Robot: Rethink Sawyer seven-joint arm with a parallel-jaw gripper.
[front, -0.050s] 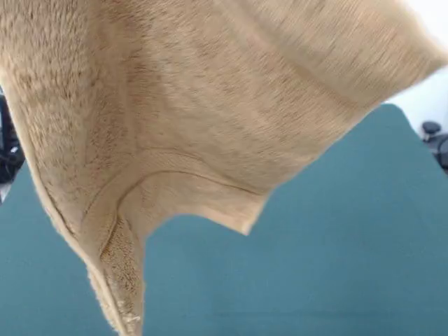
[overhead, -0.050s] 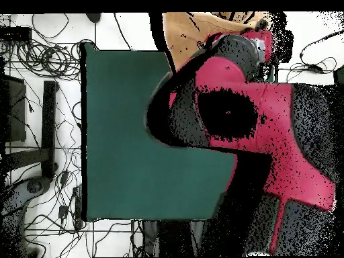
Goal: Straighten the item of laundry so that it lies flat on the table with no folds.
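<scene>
The item of laundry point(front, -0.050s: 210, 105), a tan-orange terry towel, hangs in the air right in front of the front camera and fills most of that view. Its hemmed border curls along the bottom, with one corner drooping low at the left and another pointing down near the middle. Seen from overhead, the towel point(overhead, -0.050s: 185, 37) shows at the far edge of the dark green table point(overhead, -0.050s: 127, 148), partly past it. The red and black arm point(overhead, -0.050s: 235, 101) stretches across the table to the towel. The arm's wrist point(overhead, -0.050s: 250, 40) and the towel cover the gripper.
Below the hanging towel the green table point(front, -0.050s: 315, 280) runs back to its far edge. Cables point(overhead, -0.050s: 47, 57) and black stands point(overhead, -0.050s: 48, 121) lie on the white floor beside the table. Dark equipment stands at the right.
</scene>
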